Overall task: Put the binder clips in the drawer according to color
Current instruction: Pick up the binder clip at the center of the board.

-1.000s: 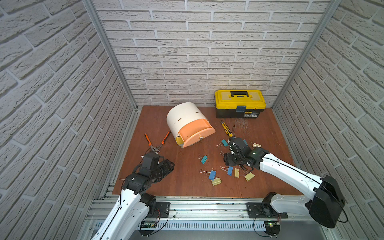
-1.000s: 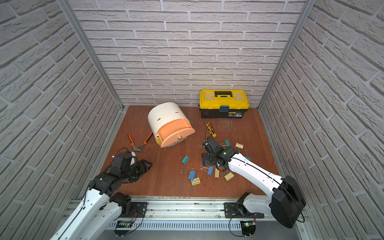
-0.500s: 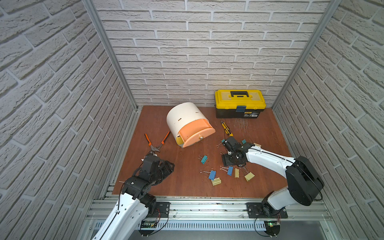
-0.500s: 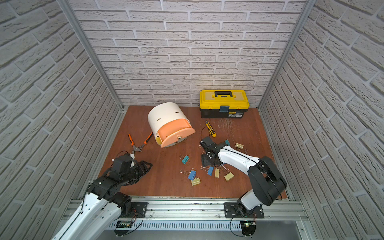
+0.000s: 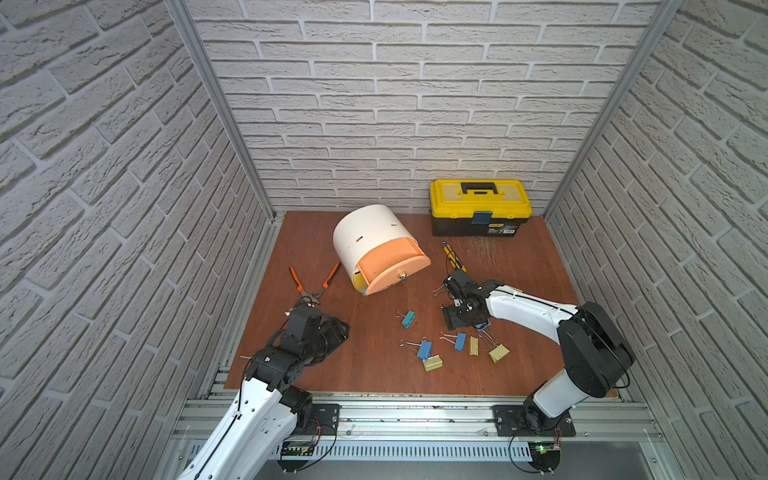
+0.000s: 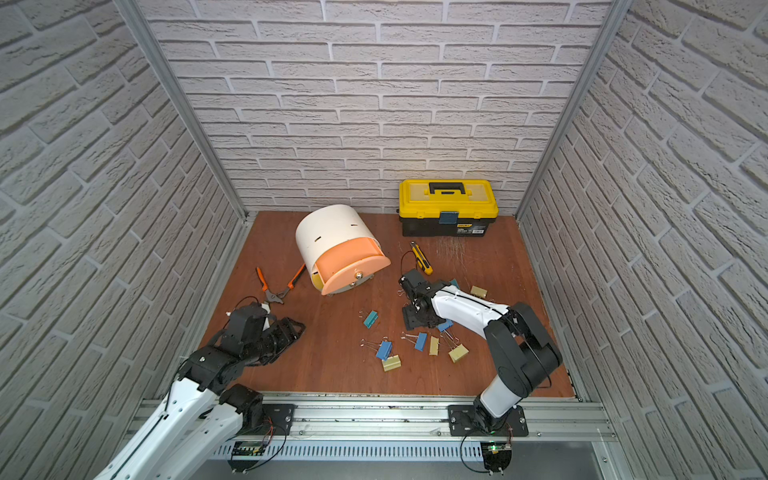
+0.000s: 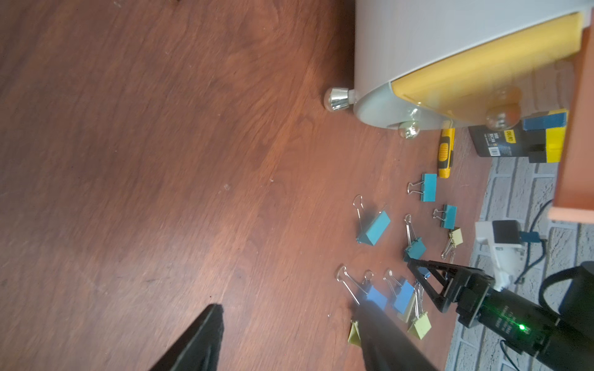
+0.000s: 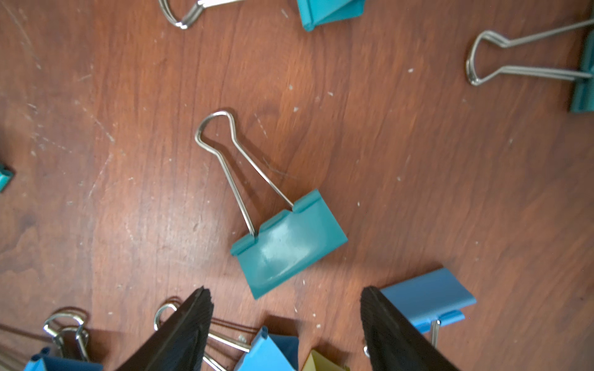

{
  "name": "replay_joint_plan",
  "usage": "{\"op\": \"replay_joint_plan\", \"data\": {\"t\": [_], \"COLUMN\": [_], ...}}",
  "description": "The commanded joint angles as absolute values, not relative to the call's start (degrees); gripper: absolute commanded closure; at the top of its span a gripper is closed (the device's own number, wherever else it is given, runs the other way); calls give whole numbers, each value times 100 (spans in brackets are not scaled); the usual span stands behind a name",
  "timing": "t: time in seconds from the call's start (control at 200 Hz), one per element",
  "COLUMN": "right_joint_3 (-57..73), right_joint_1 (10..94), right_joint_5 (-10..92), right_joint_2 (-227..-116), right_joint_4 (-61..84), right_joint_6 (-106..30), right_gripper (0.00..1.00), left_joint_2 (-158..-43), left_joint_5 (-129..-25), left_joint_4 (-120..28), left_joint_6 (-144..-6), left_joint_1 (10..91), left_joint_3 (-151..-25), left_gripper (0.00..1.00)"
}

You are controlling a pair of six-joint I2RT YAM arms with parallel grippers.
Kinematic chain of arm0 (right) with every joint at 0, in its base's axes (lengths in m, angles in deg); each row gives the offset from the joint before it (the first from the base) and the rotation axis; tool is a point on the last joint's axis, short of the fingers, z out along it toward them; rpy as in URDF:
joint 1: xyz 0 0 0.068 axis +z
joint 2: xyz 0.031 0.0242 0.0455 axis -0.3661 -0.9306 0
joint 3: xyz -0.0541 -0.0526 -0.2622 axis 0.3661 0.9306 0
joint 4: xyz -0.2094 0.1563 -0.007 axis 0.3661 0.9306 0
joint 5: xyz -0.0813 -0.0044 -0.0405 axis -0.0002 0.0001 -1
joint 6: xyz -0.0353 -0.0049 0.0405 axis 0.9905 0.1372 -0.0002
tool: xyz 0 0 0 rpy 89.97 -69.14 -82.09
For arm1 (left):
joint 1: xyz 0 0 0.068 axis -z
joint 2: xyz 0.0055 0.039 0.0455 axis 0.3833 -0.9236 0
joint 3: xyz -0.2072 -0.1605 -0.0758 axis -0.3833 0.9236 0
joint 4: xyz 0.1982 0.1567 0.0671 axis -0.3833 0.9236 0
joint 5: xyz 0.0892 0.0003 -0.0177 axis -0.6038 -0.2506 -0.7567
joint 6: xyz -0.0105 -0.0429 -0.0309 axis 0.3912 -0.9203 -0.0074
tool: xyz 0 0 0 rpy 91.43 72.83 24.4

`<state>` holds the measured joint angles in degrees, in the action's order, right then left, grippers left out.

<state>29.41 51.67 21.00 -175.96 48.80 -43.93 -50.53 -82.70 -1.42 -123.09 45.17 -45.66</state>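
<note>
The right gripper (image 8: 286, 321) hangs with its jaws spread wide and empty above a teal binder clip (image 8: 289, 244) that lies flat on the wooden table (image 5: 374, 374), wire handles pointing toward 11 o'clock in the right wrist view. The other binder clips (image 5: 455, 340) are scattered around it, mostly at 5 o'clock from the drawer cabinet (image 5: 370, 237), blue and pale yellow ones nearest the front edge. The cabinet's peach drawer (image 5: 392, 270) stands pulled out. The left gripper (image 5: 338, 330) is raised at about 7 o'clock from the cabinet, jaws apart with nothing between them; it is clear of the table.
</note>
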Motion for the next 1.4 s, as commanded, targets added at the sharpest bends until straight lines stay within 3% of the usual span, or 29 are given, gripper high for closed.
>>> {"op": "replay_joint_plan", "data": {"t": [0.0,0.855,1.395], "right_joint_3": [2808,2313,2531], "right_joint_1": [5135,4861,4824], "right_joint_5": [1961,1959,2943], "right_joint_2": [-17669,-18477,-18379], "right_joint_4": [4901,4775,4483], "right_joint_6": [-4207,-3767,-3624], "right_gripper": [23,22,26], "left_joint_2": [-5116,-4989,-4942], "left_joint_5": [-8384,-8487,-8510], "left_joint_4": [-270,-52,-64], "left_joint_6": [-12112,-12144,-12229], "left_joint_1": [4552,4555,4550], "left_joint_3": [-4838,-4931,-4808], "left_gripper": [29,28,28]}}
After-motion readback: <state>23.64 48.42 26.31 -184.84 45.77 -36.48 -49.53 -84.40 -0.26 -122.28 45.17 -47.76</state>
